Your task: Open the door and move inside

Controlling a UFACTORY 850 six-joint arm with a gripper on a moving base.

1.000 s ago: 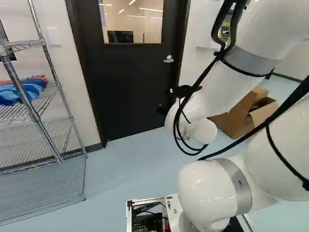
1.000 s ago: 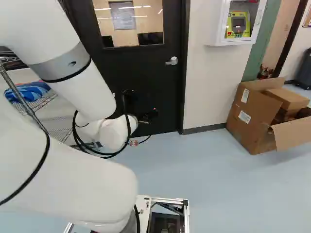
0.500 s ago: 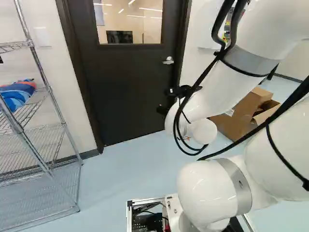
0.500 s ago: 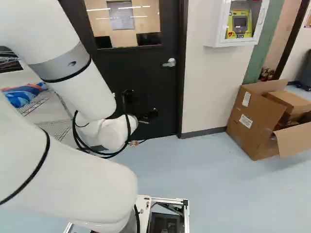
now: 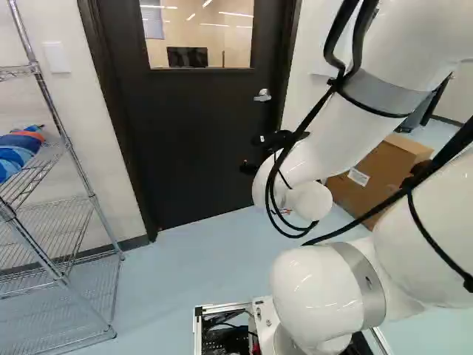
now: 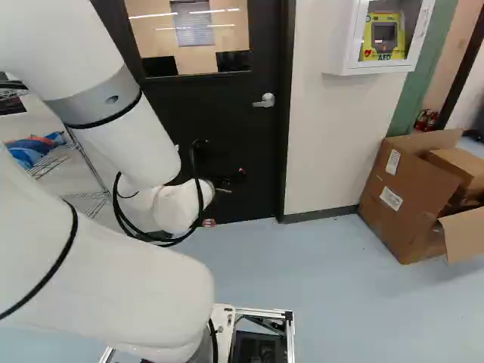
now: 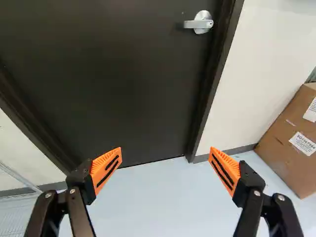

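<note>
- Door [image 5: 196,140], left base view: closed in its frame [image 5: 116,103]; gripper [image 5: 252,154] stands before it, lower than the lever handle [image 5: 262,95].
- Right base view: open cardboard box [image 6: 404,198] on floor [image 6: 318,287], right of the door.
- Wrist view: gripper [image 7: 166,150] spread wide; door ahead.

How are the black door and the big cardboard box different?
The door is shut, but the box is open, with its flaps sticking out. The door is nearly black, while the box is brown. The door has a silver handle and a window; the box has white labels instead. Both are beside the same pale piece of wall.
</note>
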